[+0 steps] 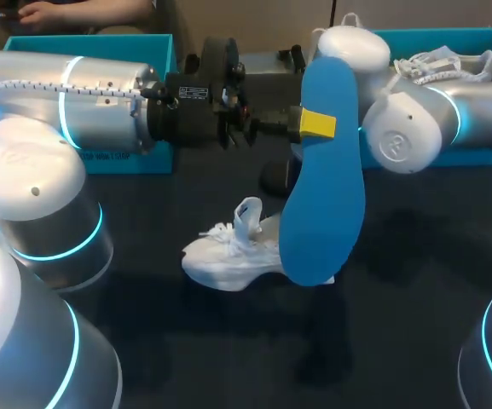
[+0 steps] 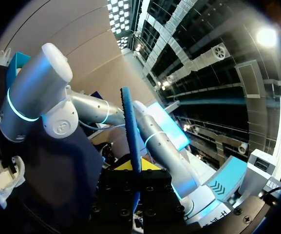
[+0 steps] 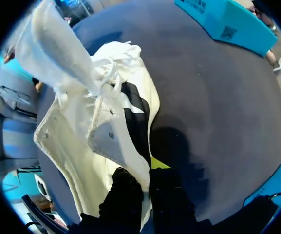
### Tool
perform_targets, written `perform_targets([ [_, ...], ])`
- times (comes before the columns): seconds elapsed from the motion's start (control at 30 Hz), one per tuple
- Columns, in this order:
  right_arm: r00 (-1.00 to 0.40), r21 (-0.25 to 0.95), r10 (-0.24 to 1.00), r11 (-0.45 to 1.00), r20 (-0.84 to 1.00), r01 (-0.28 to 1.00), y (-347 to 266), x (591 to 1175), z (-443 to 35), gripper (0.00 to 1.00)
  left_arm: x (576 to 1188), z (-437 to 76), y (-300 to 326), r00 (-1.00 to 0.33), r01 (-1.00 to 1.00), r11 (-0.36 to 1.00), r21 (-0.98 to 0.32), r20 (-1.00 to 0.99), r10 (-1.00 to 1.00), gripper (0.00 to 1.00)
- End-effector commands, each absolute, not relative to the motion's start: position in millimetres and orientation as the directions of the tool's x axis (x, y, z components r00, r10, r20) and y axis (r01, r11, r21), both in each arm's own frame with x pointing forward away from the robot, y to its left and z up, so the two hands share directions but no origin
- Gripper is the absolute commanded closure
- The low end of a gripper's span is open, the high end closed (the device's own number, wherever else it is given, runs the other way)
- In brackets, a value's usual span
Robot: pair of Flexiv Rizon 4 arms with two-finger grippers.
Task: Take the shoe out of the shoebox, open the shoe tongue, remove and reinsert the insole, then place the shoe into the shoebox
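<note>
Left arm (image 1: 49, 111), closest to the head camera: entered from the left side and stretched level above the dark table (image 1: 416, 290) toward the middle.

Left gripper (image 1: 321, 122): clamped on the blue insole (image 1: 324, 196), with one yellow tip pressed flat on the near face of its upper part. Confirmed in the left wrist view, where the insole stood edge-on between the two fingers.

Insole: held upright and clear of the table, narrower end up, wider end down. Overlapped the rear of the shoe (image 1: 228, 256) in the head view; could not tell whether it touched.

Shoe: white, out of both boxes, set on its sole near the middle of the table with the toe toward the left arm's side. Tongue (image 1: 247, 213) pulled up and standing; laces (image 1: 216, 232) loose over the front.

Right arm (image 1: 416, 128): entered from the right side and bent down behind the insole, which hid its fingers in the head view.

Right gripper (image 3: 147, 170): closed on the shoe. Rim of the shoe's opening ran between the two black fingers, gripped from both sides, with one yellow fingertip (image 3: 159, 163) showing just beside the white wall.

Left shoebox (image 1: 122, 160): teal, at the far side of the table behind the left arm.

Right shoebox (image 1: 484, 156): teal, at the far side behind the right arm, with a second white shoe (image 1: 450, 64) inside.
</note>
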State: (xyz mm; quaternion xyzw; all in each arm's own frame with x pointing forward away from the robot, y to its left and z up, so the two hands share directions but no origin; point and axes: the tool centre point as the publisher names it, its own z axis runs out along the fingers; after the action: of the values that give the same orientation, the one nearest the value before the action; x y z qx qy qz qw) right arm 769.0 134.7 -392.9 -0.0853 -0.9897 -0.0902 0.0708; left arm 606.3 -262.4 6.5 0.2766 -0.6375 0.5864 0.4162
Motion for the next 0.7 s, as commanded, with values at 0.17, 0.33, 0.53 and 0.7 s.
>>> perform_targets([
  [0.17,-0.934,0.172,0.284,0.931,0.217,0.323,124.1,761.3,-358.8,1.00,605.8,6.4,-263.7,-0.501,-0.841,0.159,-0.517,0.855,0.133,1.00],
  [0.33,-0.845,0.172,0.458,0.841,0.277,0.513,119.3,761.6,-355.8,1.00,605.8,6.4,-263.7,-0.501,-0.841,0.159,-0.517,0.855,0.133,1.00],
  [0.53,-0.734,0.143,0.628,0.726,0.261,0.672,114.0,770.6,-349.9,1.00,605.8,6.4,-263.7,-0.501,-0.841,0.159,-0.517,0.855,0.133,1.00],
  [0.7,-0.610,0.139,0.756,0.595,0.236,0.792,115.1,772.2,-347.3,1.00,605.8,6.4,-263.7,-0.501,-0.841,0.159,-0.517,0.855,0.133,1.00],
])
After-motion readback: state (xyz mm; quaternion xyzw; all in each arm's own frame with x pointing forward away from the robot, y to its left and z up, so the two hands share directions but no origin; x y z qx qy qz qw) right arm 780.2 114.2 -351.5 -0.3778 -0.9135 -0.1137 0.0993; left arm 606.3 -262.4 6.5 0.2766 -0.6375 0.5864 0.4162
